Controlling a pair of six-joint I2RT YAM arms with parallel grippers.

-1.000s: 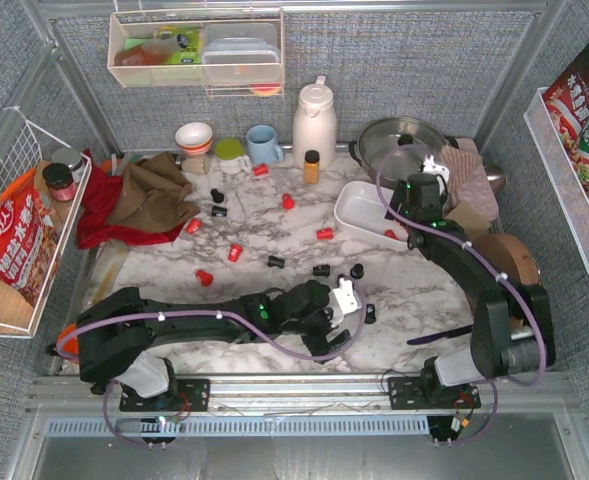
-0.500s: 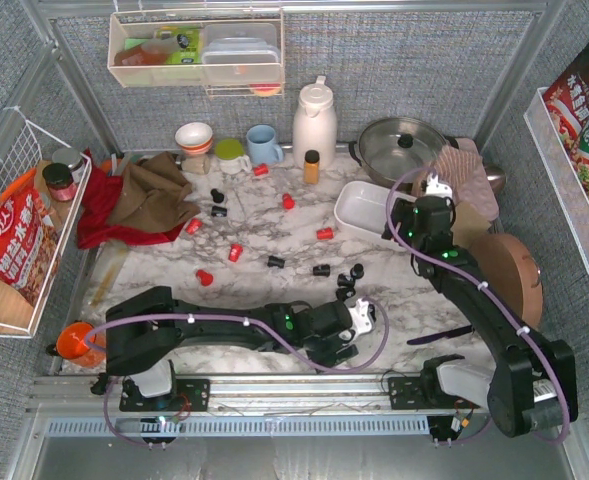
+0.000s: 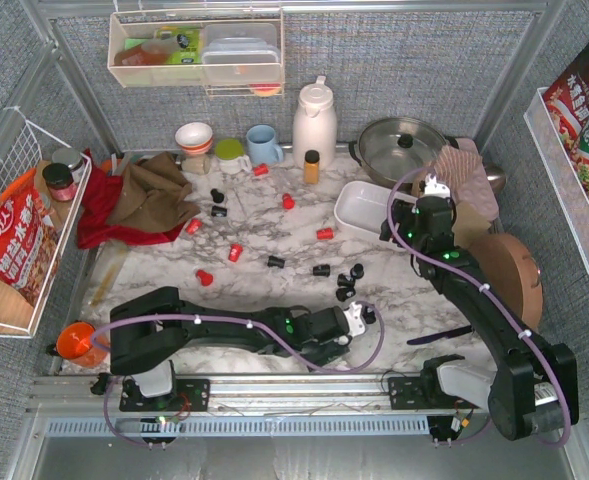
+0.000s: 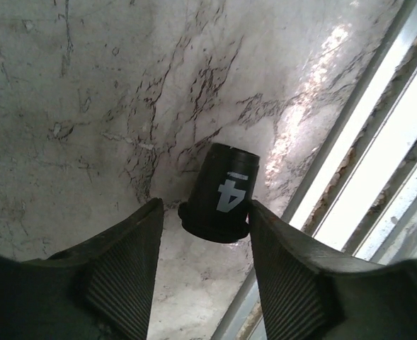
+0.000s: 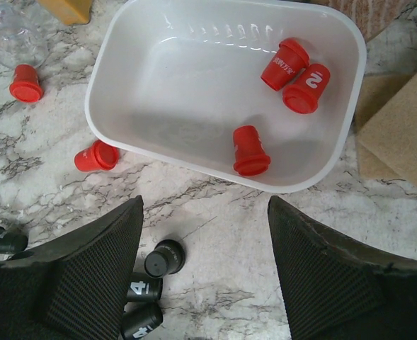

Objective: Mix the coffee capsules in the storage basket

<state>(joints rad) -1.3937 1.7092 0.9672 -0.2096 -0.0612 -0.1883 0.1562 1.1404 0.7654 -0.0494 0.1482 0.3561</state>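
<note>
At about 6 o'clock on the marble table [image 3: 154, 265], close to the near rail [image 3: 274, 385], the left gripper [image 4: 204, 209] is set around one black capsule [image 4: 221, 193] marked with a white 4. The capsule is tipped on the marble, its wide rim toward the wrist camera. The jaws are only partly open. The finger at the capsule's 3 o'clock side is seen against its wall, while a thin strip of marble is visible between the rim and the other finger. A full clamp is therefore not shown.

The storage basket [image 3: 359, 208] is placed flat on the marble at about 2 o'clock on the table, just in front of a steel pot [image 3: 402, 140]. Three red capsules [image 5: 251, 150] are seen inside it in the right wrist view. Two are touching at its 1 o'clock corner, and one lies alone near its 5 o'clock wall.

The right gripper [image 5: 202, 209] is held above the marble just off the basket's 6 o'clock wall. Its jaws are spread wide and nothing is held between them. One more red capsule lies on the marble just beside the basket's 8 o'clock corner, and three black ones are grouped at 7 o'clock in that view, partly hidden by a finger.

The other coffee capsules [image 3: 235, 252], red and black, are scattered across the middle of the table, well apart from the basket.
</note>
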